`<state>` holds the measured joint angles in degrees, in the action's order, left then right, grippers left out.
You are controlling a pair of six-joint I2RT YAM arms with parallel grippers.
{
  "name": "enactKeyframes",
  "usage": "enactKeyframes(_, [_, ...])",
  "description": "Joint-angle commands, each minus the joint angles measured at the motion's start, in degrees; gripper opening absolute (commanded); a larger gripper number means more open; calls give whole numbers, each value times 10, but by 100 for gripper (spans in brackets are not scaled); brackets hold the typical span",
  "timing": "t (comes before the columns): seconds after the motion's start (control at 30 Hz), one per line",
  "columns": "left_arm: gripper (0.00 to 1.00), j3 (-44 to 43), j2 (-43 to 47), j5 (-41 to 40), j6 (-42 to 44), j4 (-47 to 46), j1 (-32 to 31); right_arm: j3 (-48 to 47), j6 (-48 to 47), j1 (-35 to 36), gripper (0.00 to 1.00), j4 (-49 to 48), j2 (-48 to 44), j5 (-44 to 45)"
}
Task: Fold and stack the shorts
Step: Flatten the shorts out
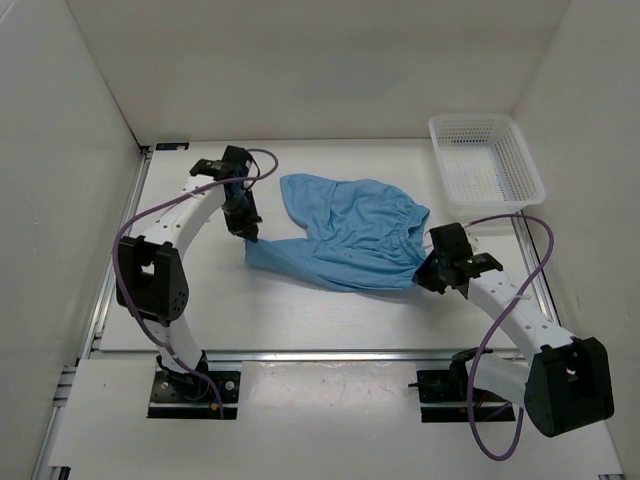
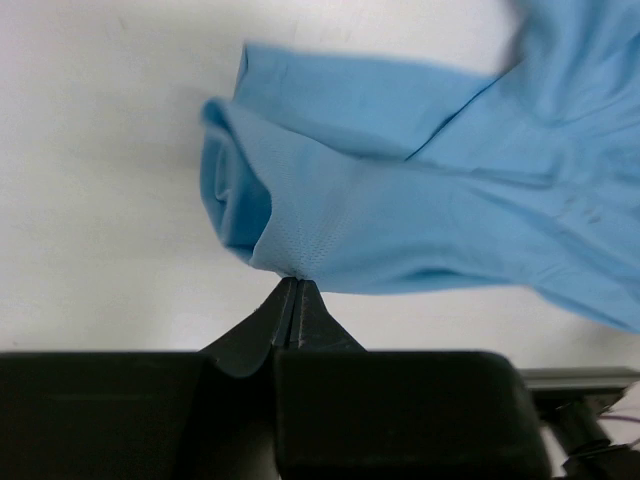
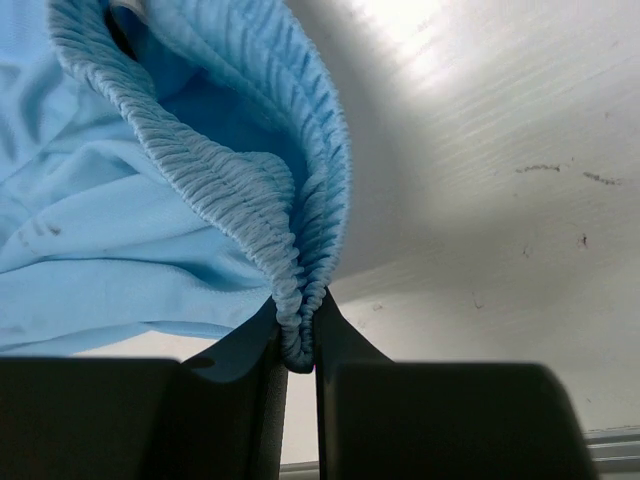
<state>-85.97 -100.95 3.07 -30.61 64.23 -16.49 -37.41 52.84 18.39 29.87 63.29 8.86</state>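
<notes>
The light sky-blue shorts (image 1: pixel 345 235) lie spread in the middle of the table, waistband to the right. My left gripper (image 1: pixel 250 240) is shut on the hem of the near leg at the shorts' left corner (image 2: pixel 290 272). My right gripper (image 1: pixel 425 275) is shut on the gathered elastic waistband (image 3: pixel 300 330) at the shorts' right end. In the right wrist view the ribbed waistband (image 3: pixel 240 190) rises from between the jaws. The fabric near both grippers is lifted a little off the table. The drawstring is hidden.
A white mesh basket (image 1: pixel 520 160) stands at the back right corner. White walls close the table at the back and both sides. A metal rail (image 1: pixel 320 354) runs along the near edge in front of the arm bases.
</notes>
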Motion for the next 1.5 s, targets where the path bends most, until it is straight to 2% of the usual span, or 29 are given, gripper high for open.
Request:
enactKeyframes(0.0, [10,-73,37,-14,12,21,32,-61,-33,-2,0,13,-7,27])
enactKeyframes(0.1, [10,-180,-8,-3,19,48,58,-134,-52,-12,0,13,33,39])
enactKeyframes(0.13, [10,-262,-26,-3,24,59,59,-163,-52,-13,0,13,50,39])
enactKeyframes(0.2, [10,-362,-85,4,24,99,74,-273,-65,-33,0,13,109,39])
enactKeyframes(0.23, [10,-476,-107,12,24,113,87,-319,-65,-33,0,13,129,39])
enactKeyframes(0.27, [10,-532,-127,32,24,125,95,-417,-74,-41,0,13,170,39])
enactKeyframes(0.37, [10,-573,-116,99,-11,81,135,-574,-88,-49,0,45,235,39])
enactKeyframes(0.4, [10,-573,-107,99,-16,72,140,-649,-94,-49,0,51,244,39])
enactKeyframes(0.43, [10,-573,-79,90,-16,64,140,-673,-110,-49,0,51,250,32])
enactKeyframes(0.5, [10,-512,-42,90,-22,30,146,-688,-119,-49,0,51,243,23])
enactKeyframes(0.57, [10,-432,14,90,-17,14,146,-648,-124,-49,0,51,208,28])
enactKeyframes(0.63, [10,-358,77,90,-11,0,146,-540,-119,-49,0,38,149,28])
enactKeyframes(0.67, [10,-269,100,90,-11,-11,140,-496,-112,-49,0,30,126,28])
enactKeyframes(0.7, [10,-222,123,90,-11,-30,140,-411,-112,-49,0,25,104,23])
enactKeyframes(0.77, [10,-123,189,90,-11,-54,121,-328,-100,-43,0,25,42,23])
enactKeyframes(0.8, [10,-20,210,84,-21,-65,115,-288,-100,-43,0,25,23,23])
enactKeyframes(0.83, [10,34,231,84,-28,-90,110,-213,-100,-43,0,25,-14,23])
enactKeyframes(0.87, [10,86,266,84,-37,-101,104,-175,-82,-43,4,35,-36,23])
enactKeyframes(0.9, [10,179,281,84,-48,-110,96,-138,-76,-43,19,35,-57,11])
enactKeyframes(0.93, [23,221,291,91,-53,-117,90,-74,-70,-43,59,44,-102,5])
enactKeyframes(0.97, [33,257,304,98,-59,-123,85,-48,-51,-43,69,68,-125,5])
enactKeyframes(1.0, [43,314,311,98,-65,-123,79,-28,-39,-43,72,82,-164,5])
enactKeyframes(1.03, [54,336,311,108,-65,-128,79,-2,-28,-43,72,96,-184,13])
enactKeyframes(1.07, [73,351,319,108,-70,-128,79,6,-7,-43,72,119,-200,19])
enactKeyframes(1.23, [75,375,327,103,-83,-120,73,11,31,-43,66,170,-237,28])
enactKeyframes(1.4, [76,397,273,103,-103,-114,47,29,48,-43,66,183,-225,-6])
enactKeyframes(1.47, [81,403,256,103,-117,-143,35,48,54,-43,73,165,-230,-17])
